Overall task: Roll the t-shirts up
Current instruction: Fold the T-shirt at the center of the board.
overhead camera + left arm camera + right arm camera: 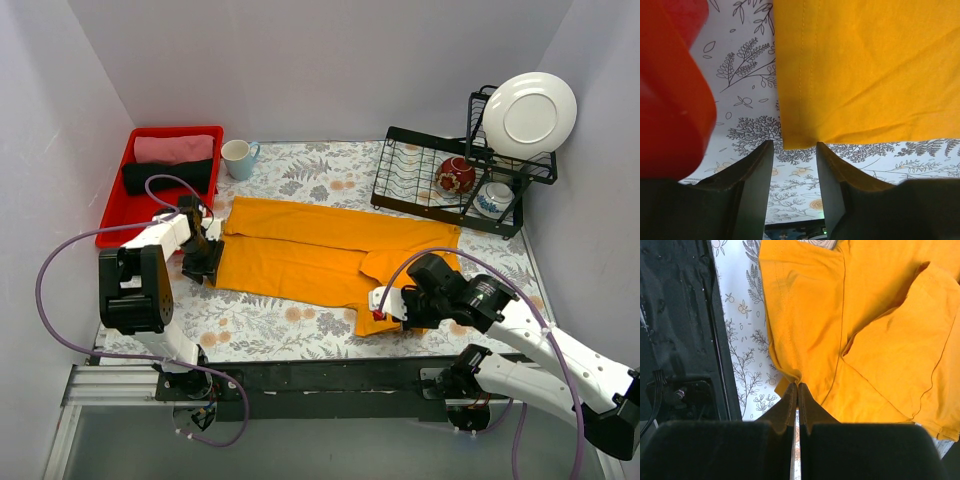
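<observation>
Top external view: the t-shirt (320, 250) lies flat across the middle of the table (280, 325), seemingly folded lengthwise, with no roll begun. The right pincer (388, 305) is pressed together on a bunched edge of cloth at the near side, by the sleeve end. The left pincer (203, 262) is spread, with the hem corner just at its fingertips. The step in hand looks like securing both ends. Next, the left pincer would need to ease forward and close on that corner.
</observation>
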You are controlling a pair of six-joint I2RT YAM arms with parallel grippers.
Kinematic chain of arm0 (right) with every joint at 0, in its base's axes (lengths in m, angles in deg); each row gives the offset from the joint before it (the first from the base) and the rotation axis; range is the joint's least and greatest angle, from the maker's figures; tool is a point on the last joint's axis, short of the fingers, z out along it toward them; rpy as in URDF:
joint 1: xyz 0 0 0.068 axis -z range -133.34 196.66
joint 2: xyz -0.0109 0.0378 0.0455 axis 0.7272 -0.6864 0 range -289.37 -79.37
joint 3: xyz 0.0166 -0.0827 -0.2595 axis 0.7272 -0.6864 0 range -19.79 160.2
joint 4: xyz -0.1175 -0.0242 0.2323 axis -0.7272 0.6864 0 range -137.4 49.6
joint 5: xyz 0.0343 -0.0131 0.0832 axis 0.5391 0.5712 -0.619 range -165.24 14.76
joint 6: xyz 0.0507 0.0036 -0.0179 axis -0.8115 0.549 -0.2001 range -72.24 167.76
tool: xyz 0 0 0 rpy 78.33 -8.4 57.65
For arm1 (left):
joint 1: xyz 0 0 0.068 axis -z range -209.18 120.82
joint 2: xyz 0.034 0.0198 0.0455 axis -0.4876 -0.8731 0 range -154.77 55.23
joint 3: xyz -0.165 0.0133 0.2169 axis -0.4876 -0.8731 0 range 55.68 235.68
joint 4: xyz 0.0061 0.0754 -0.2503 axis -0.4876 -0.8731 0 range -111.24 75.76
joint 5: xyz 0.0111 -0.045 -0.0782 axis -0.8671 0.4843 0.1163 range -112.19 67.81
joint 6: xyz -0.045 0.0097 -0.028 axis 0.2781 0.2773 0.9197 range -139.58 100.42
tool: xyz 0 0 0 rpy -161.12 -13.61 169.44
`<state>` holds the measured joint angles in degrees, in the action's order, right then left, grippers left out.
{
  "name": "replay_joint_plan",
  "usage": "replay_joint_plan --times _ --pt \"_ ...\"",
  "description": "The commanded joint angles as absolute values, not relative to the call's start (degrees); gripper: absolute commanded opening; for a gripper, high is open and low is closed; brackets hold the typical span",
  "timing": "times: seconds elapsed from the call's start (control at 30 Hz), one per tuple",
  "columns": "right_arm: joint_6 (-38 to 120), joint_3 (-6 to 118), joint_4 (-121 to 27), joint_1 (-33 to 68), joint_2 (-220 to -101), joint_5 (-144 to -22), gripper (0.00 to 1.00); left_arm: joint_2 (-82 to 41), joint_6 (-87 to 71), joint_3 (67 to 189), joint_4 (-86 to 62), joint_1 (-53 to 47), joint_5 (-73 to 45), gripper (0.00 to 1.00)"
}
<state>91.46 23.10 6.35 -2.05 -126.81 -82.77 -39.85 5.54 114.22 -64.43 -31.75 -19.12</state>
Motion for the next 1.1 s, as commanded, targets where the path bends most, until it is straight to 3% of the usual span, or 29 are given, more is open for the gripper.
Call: replay_joint_plan --times 0.0,0.2,0.4,0.5,0.73,0.8,0.9,1.07 --pt "91.35 23.45 6.47 -1.16 -126.12 -82.97 0.01 -39.86 4.41 113.86 -62.49 -31.91 -18.33 0.36" --pt "91.26 23.71 6.47 -0.46 -126.21 -82.36 0.01 -40.13 4.32 113.69 -63.81 -31.82 -16.57 0.26" --pt "91.17 23.27 6.21 0.78 -125.86 -82.89 0.01 -37.93 3.8 110.8 -62.23 -31.91 -17.09 0.38" --pt "91.26 23.62 5.95 0.95 -126.21 -82.62 0.01 -36.53 3.18 109.39 -59.87 -31.91 -17.27 0.38" --pt "91.26 23.97 5.95 1.13 -126.39 -82.53 0.01 -36.35 3.0 107.63 -57.83 -31.91 -16.57 0.27" --pt "91.26 24.15 5.95 1.13 -126.39 -82.45 0.01 -36.08 2.92 107.36 -57.66 -31.91 -16.3 0.19" --pt "90.65 24.59 6.03 1.48 -126.3 -82.01 0.01 -35.47 2.74 107.89 -58.35 -31.91 -15.25 0.0" --pt "87.84 27.13 6.91 5.16 -124.9 -79.99 0.01 -34.24 2.3 111.13 -61.08 -31.91 -12.97 0.0"
